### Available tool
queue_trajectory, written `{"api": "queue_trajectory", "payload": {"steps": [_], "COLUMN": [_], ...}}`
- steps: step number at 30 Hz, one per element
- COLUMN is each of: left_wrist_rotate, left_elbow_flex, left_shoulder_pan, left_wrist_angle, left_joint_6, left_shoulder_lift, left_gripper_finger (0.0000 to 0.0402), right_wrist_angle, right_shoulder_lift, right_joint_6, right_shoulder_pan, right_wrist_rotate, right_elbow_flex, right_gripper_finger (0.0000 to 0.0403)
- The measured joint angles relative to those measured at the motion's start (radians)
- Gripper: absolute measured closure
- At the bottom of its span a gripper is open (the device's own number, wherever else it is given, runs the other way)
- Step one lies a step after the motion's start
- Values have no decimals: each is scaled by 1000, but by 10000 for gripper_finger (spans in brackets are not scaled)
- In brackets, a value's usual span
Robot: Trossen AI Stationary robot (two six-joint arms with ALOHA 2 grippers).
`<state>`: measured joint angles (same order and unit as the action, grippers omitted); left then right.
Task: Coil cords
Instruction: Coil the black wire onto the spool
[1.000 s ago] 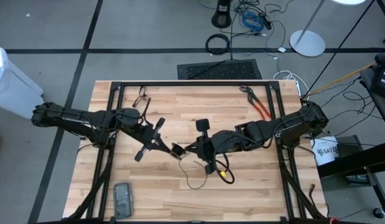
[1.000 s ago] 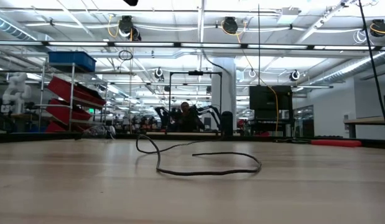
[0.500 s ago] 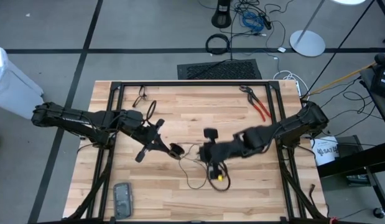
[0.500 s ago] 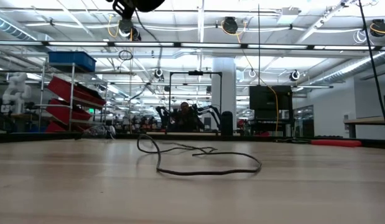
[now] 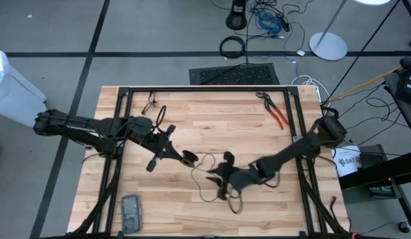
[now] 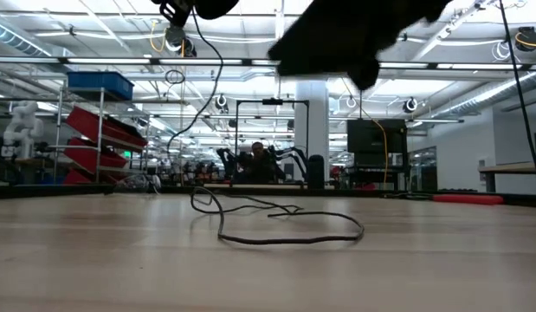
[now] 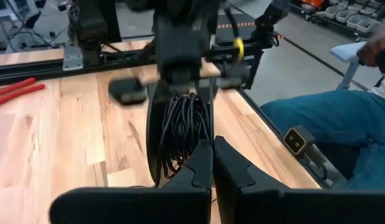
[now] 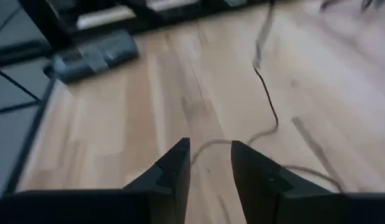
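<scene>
- Wooden table (image 5: 192, 119): red pliers (image 5: 275, 111) at the back, grey remote-looking thing (image 5: 131, 211) up front.
- Left gripper (image 5: 180, 157) pinched on the cord (image 5: 204, 174)'s coiled bundle.
- Right gripper (image 8: 210, 163) slightly parted, empty, over loose cord.

I work in a big open robotics lab or workshop hall. Beyond my wooden tabletop (image 6: 94, 260) the low view shows a high ceiling with pipes and strip lights, a rack of red and blue bins (image 6: 99, 113), and another pair of robot arms (image 6: 259, 161) at a far bench. Red-handled pliers (image 5: 275, 111) lie nearby; cables (image 5: 271, 20) sprawl across the grey floor.
</scene>
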<state>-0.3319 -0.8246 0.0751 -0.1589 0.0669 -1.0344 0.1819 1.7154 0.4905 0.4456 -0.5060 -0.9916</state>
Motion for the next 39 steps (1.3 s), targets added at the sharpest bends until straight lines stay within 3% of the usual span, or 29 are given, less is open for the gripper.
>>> {"api": "queue_trajectory", "payload": {"steps": [4, 13, 22, 30, 39], "left_wrist_rotate": [1, 1, 1, 1, 0], "left_elbow_flex": [0, 0, 0, 0, 0], "left_shoulder_pan": [-13, -22, -22, -22, -22], "left_wrist_angle": [3, 1, -1, 0, 0], "left_joint_6": [1, 18, 24, 27, 27], "left_shoulder_lift": [0, 0, 0, 0, 0], "left_gripper_finger": [400, 400, 400, 400, 400], "right_wrist_angle": [5, 9, 11, -19, -30], "right_shoulder_lift": [77, 215, 324, 331, 346], "right_joint_6": [4, -32, -82, -92, -107], "right_shoulder_pan": [-55, -120, -141, -153, -153], "right_wrist_rotate": [89, 152, 128, 111, 119], "right_elbow_flex": [-13, -85, -131, -131, -131], "right_gripper_finger": [284, 260, 261, 261, 309]}}
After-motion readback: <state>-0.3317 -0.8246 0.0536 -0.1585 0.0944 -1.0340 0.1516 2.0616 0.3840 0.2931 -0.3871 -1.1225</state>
